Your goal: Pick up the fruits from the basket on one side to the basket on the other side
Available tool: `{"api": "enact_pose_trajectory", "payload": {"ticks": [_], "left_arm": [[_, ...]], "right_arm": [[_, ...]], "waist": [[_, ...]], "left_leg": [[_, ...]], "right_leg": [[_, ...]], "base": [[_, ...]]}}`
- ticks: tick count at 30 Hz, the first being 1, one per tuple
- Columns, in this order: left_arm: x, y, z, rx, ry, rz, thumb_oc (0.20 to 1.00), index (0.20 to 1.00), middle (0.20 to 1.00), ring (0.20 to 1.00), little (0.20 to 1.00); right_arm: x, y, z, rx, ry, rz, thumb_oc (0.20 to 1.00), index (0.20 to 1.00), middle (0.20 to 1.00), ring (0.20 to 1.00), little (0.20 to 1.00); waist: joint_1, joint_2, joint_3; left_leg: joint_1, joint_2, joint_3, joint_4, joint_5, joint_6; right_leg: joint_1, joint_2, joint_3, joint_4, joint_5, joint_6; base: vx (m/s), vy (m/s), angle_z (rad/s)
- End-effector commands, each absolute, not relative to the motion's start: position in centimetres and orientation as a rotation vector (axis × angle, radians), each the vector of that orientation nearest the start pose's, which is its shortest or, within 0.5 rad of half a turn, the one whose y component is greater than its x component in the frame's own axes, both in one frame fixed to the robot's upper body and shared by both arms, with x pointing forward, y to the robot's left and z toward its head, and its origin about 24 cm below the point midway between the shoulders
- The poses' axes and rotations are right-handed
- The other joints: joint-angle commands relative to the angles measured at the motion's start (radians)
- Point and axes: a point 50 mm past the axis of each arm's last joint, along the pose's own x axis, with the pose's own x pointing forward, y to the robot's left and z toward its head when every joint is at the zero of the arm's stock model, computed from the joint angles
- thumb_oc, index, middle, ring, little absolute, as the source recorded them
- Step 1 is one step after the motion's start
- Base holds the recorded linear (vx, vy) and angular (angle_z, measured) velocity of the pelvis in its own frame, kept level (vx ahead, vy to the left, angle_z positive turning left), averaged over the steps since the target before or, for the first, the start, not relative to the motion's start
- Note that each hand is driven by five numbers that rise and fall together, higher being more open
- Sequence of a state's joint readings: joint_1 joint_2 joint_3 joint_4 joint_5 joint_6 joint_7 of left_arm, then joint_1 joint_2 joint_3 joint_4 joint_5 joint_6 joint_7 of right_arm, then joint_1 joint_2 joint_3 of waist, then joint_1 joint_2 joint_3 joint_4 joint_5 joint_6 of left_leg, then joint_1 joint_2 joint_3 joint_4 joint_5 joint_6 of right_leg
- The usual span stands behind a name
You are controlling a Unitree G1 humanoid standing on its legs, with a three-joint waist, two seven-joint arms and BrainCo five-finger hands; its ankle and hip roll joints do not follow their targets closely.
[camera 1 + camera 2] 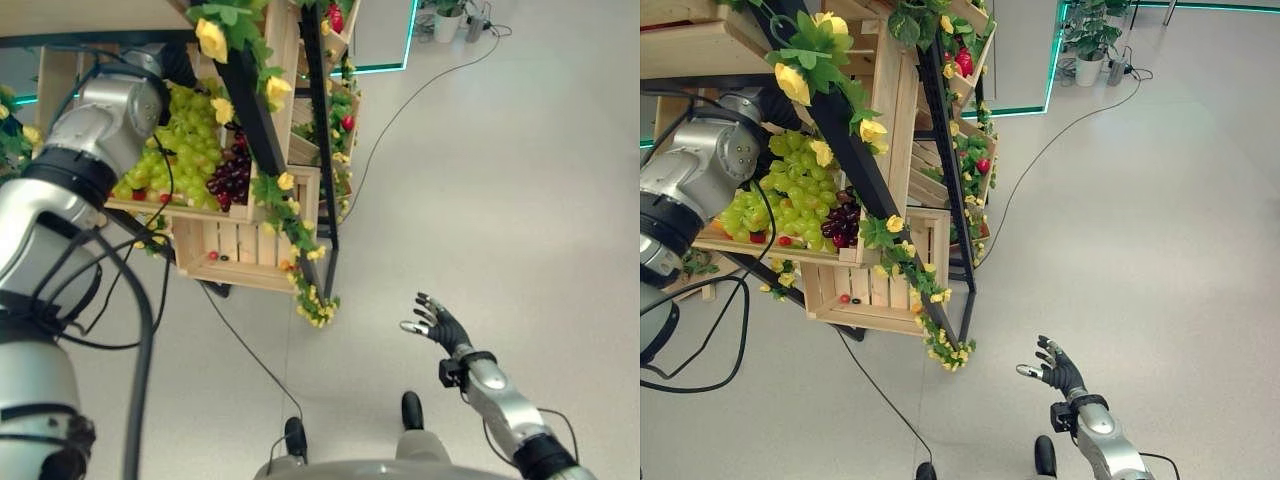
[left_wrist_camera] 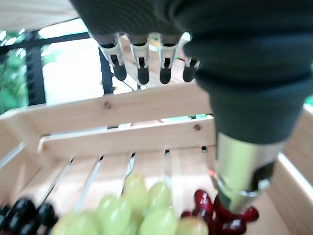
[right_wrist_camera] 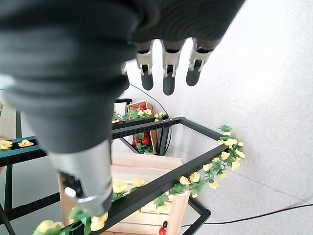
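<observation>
A wooden crate (image 1: 215,212) on the rack holds green grapes (image 1: 185,140) and dark purple grapes (image 1: 232,178). My left arm reaches into it from the left. In the left wrist view my left hand (image 2: 166,58) hovers open over the crate's slats, fingers straight, above green grapes (image 2: 142,210) and red grapes (image 2: 205,205), with its thumb (image 2: 242,171) over the red ones. It holds nothing. A lower crate (image 1: 240,245) has a few small red fruits. My right hand (image 1: 440,325) hangs open over the floor at the lower right, empty, fingers (image 3: 168,68) spread.
The black metal rack (image 1: 255,110) is wound with yellow flowers and leaves. More crates with red fruit (image 1: 965,62) sit further back on it. A potted plant (image 1: 1090,40) stands at the far wall. Bare floor (image 1: 520,180) spreads to the right.
</observation>
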State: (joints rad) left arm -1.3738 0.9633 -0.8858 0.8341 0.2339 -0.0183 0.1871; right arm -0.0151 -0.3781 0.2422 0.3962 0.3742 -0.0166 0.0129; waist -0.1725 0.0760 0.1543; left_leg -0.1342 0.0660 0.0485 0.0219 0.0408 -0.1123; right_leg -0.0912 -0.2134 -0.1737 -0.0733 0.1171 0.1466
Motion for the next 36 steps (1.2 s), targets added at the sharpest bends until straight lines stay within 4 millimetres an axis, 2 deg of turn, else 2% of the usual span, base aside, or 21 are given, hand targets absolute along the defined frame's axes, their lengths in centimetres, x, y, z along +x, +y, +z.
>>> {"api": "enact_pose_trajectory", "payload": {"ticks": [1, 2, 3, 4, 6, 8, 9, 10, 11, 12, 14, 16, 17, 21, 22, 25, 26, 28, 29, 31, 36], "left_arm": [[36.3, 29.5, 36.3, 1.304, -0.406, 0.485, 1.0, 1.0, 1.0, 1.0, 1.0], [36.0, 30.1, 35.7, 1.141, -0.43, 0.464, 1.0, 1.0, 1.0, 1.0, 1.0], [35.8, 30.2, 35.5, 1.118, -0.439, 0.456, 1.0, 1.0, 1.0, 1.0, 1.0], [35.7, 30.2, 34.9, 0.985, -0.461, 0.421, 1.0, 1.0, 1.0, 1.0, 1.0], [35.4, 30.3, 34.1, 0.895, -0.489, 0.392, 1.0, 1.0, 1.0, 1.0, 1.0], [34.7, 30.2, 32.9, 0.671, -0.56, 0.354, 1.0, 1.0, 1.0, 1.0, 1.0], [34.4, 30.4, 31.5, 0.623, -0.554, 0.351, 1.0, 1.0, 1.0, 1.0, 1.0], [34.4, 30.4, 31.4, 0.622, -0.552, 0.353, 1.0, 1.0, 1.0, 1.0, 1.0], [33.5, 29.7, 29.4, 0.411, -0.607, 0.284, 1.0, 1.0, 1.0, 1.0, 1.0], [33.3, 29.9, 29.1, 0.405, -0.602, 0.289, 1.0, 1.0, 1.0, 1.0, 1.0], [32.0, 29.4, 26.2, 0.246, -0.614, 0.244, 1.0, 1.0, 1.0, 1.0, 1.0], [31.2, 29.3, 25.3, 0.199, -0.618, 0.235, 1.0, 1.0, 1.0, 1.0, 1.0], [30.5, 28.8, 24.0, 0.101, -0.633, 0.218, 1.0, 1.0, 1.0, 1.0, 1.0], [29.0, 27.7, 22.4, 0.007, -0.649, 0.167, 1.0, 1.0, 1.0, 1.0, 1.0], [28.4, 26.8, 21.2, -0.066, -0.634, 0.111, 1.0, 1.0, 1.0, 1.0, 1.0], [27.6, 25.9, 19.9, -0.132, -0.614, 0.057, 1.0, 1.0, 1.0, 1.0, 1.0], [26.6, 25.0, 19.0, -0.158, -0.603, 0.001, 1.0, 1.0, 1.0, 1.0, 1.0], [26.0, 24.7, 18.4, -0.174, -0.592, -0.008, 1.0, 1.0, 1.0, 1.0, 1.0], [24.9, 23.8, 17.2, -0.2, -0.559, -0.059, 1.0, 1.0, 1.0, 1.0, 1.0], [24.1, 22.9, 16.3, -0.208, -0.536, -0.096, 1.0, 1.0, 1.0, 1.0, 1.0], [23.5, 20.8, 15.1, -0.209, -0.473, -0.226, 1.0, 1.0, 1.0, 1.0, 1.0]], "right_arm": [[24.8, -20.5, -1.7, -0.071, 0.304, 0.086, 1.0, 1.0, 1.0, 1.0, 1.0], [24.8, -20.5, -1.9, -0.067, 0.313, 0.08, 1.0, 1.0, 1.0, 1.0, 1.0], [24.7, -20.5, -1.9, -0.071, 0.317, 0.08, 1.0, 1.0, 1.0, 1.0, 1.0], [24.7, -20.4, -2.0, -0.063, 0.318, 0.078, 1.0, 1.0, 1.0, 1.0, 1.0], [24.6, -20.5, -2.2, -0.068, 0.326, 0.073, 1.0, 1.0, 1.0, 1.0, 1.0], [24.5, -20.5, -2.2, -0.055, 0.323, 0.053, 1.0, 1.0, 1.0, 1.0, 1.0], [24.5, -20.6, -2.3, -0.065, 0.326, 0.049, 1.0, 1.0, 1.0, 1.0, 1.0], [24.5, -20.6, -2.3, -0.067, 0.326, 0.05, 1.0, 1.0, 1.0, 1.0, 1.0], [24.5, -20.7, -2.1, -0.052, 0.316, 0.023, 1.0, 1.0, 1.0, 1.0, 1.0], [24.4, -20.7, -2.2, -0.059, 0.32, 0.027, 1.0, 1.0, 1.0, 1.0, 1.0], [24.4, -20.9, -2.1, -0.06, 0.316, 0.002, 1.0, 1.0, 1.0, 1.0, 1.0], [24.3, -21.0, -2.1, -0.069, 0.316, 0.003, 1.0, 1.0, 1.0, 1.0, 1.0], [24.4, -21.1, -1.9, -0.068, 0.306, -0.003, 1.0, 1.0, 1.0, 1.0, 1.0], [24.3, -21.3, -1.7, -0.069, 0.302, -0.006, 1.0, 1.0, 1.0, 1.0, 1.0], [24.3, -21.3, -1.7, -0.061, 0.298, -0.007, 1.0, 1.0, 1.0, 1.0, 1.0], [24.3, -21.4, -1.5, -0.054, 0.29, -0.004, 1.0, 1.0, 1.0, 1.0, 1.0], [24.2, -21.5, -1.3, -0.048, 0.282, -0.007, 1.0, 1.0, 1.0, 1.0, 1.0], [24.1, -21.6, -1.3, -0.051, 0.285, -0.007, 1.0, 1.0, 1.0, 1.0, 1.0], [24.0, -21.8, -1.2, -0.044, 0.276, -0.017, 1.0, 1.0, 1.0, 1.0, 1.0], [23.9, -22.1, -1.1, -0.036, 0.267, -0.032, 1.0, 1.0, 1.0, 1.0, 1.0], [23.8, -22.5, -0.9, -0.026, 0.257, -0.047, 1.0, 1.0, 1.0, 1.0, 1.0]], "waist": [[0.015, -0.004, 0.004], [0.023, -0.008, 0.003], [0.024, -0.009, 0.002], [0.029, -0.014, 0.002], [0.033, -0.014, 0.001], [0.045, -0.025, 0.0], [0.044, -0.022, -0.002], [0.043, -0.021, -0.002], [0.06, -0.038, 0.001], [0.055, -0.033, -0.001], [0.066, -0.049, -0.002], [0.064, -0.05, -0.005], [0.07, -0.06, -0.006], [0.074, -0.068, -0.012], [0.08, -0.076, -0.01], [0.085, -0.081, -0.011], [0.092, -0.086, -0.008], [0.093, -0.086, -0.012], [0.098, -0.09, -0.009], [0.102, -0.095, -0.008], [0.103, -0.101, -0.005]], "left_leg": [[-0.04, -0.028, 0.011, 0.135, -0.168, 0.007], [-0.04, -0.028, 0.009, 0.136, -0.168, 0.006], [-0.039, -0.028, 0.008, 0.136, -0.169, 0.006], [-0.038, -0.028, 0.005, 0.134, -0.169, 0.006], [-0.039, -0.027, 0.002, 0.135, -0.169, 0.004], [-0.04, -0.027, -0.002, 0.136, -0.169, 0.003], [-0.041, -0.026, -0.003, 0.138, -0.17, 0.003], [-0.041, -0.025, -0.003, 0.138, -0.17, 0.003], [-0.045, -0.025, -0.009, 0.14, -0.171, 0.004], [-0.044, -0.025, -0.007, 0.14, -0.171, 0.004], [-0.048, -0.024, -0.011, 0.148, -0.175, 0.006], [-0.048, -0.024, -0.01, 0.147, -0.176, 0.005], [-0.05, -0.023, -0.013, 0.15, -0.179, 0.007], [-0.052, -0.023, -0.017, 0.152, -0.181, 0.011], [-0.055, -0.025, -0.019, 0.155, -0.183, 0.014], [-0.058, -0.025, -0.023, 0.161, -0.185, 0.017], [-0.059, -0.026, -0.023, 0.163, -0.187, 0.019], [-0.058, -0.026, -0.023, 0.163, -0.189, 0.021], [-0.062, -0.027, -0.025, 0.169, -0.191, 0.023], [-0.066, -0.028, -0.026, 0.175, -0.194, 0.027], [-0.07, -0.031, -0.027, 0.179, -0.196, 0.032]], "right_leg": [[0.068, -0.082, -0.047, 0.121, -0.206, 0.087], [0.07, -0.082, -0.051, 0.121, -0.207, 0.087], [0.071, -0.082, -0.051, 0.122, -0.207, 0.086], [0.071, -0.082, -0.051, 0.121, -0.206, 0.085], [0.072, -0.081, -0.051, 0.12, -0.207, 0.083], [0.072, -0.079, -0.054, 0.119, -0.21, 0.08], [0.071, -0.078, -0.054, 0.121, -0.212, 0.077], [0.071, -0.078, -0.054, 0.121, -0.212, 0.077], [0.071, -0.077, -0.054, 0.121, -0.214, 0.073], [0.071, -0.077, -0.053, 0.121, -0.214, 0.073], [0.071, -0.075, -0.052, 0.121, -0.218, 0.068], [0.072, -0.074, -0.051, 0.121, -0.219, 0.067], [0.071, -0.074, -0.049, 0.123, -0.222, 0.065], [0.07, -0.072, -0.044, 0.123, -0.225, 0.059], [0.07, -0.072, -0.043, 0.123, -0.226, 0.057], [0.07, -0.073, -0.041, 0.126, -0.228, 0.054], [0.067, -0.073, -0.041, 0.13, -0.229, 0.052], [0.066, -0.074, -0.038, 0.134, -0.229, 0.052], [0.063, -0.073, -0.034, 0.138, -0.229, 0.05], [0.06, -0.074, -0.032, 0.145, -0.232, 0.048], [0.051, -0.073, -0.03, 0.159, -0.232, 0.046]], "base": [[0.0, 0.0, 0.0], [0.0, 0.0, 0.0], [0.0, 0.0, 0.0], [0.0, 0.0, 0.0], [0.0, 0.0, 0.0], [0.0, 0.0, 0.0], [0.0, 0.0, 0.0], [-0.02, -0.002, 0.05], [-0.01, 0.003, 0.05], [0.0, 0.0, 0.0], [0.0, 0.003, -0.02], [0.0, 0.0, 0.0], [0.0, 0.0, 0.0], [0.0, 0.0, 0.0], [0.0, 0.0, 0.0], [0.0, 0.0, 0.0], [0.0, 0.0, 0.0], [0.0, 0.0, 0.0], [0.0, 0.0, 0.0], [-0.01, 0.021, 0.0], [-0.02, 0.024, 0.01]]}}
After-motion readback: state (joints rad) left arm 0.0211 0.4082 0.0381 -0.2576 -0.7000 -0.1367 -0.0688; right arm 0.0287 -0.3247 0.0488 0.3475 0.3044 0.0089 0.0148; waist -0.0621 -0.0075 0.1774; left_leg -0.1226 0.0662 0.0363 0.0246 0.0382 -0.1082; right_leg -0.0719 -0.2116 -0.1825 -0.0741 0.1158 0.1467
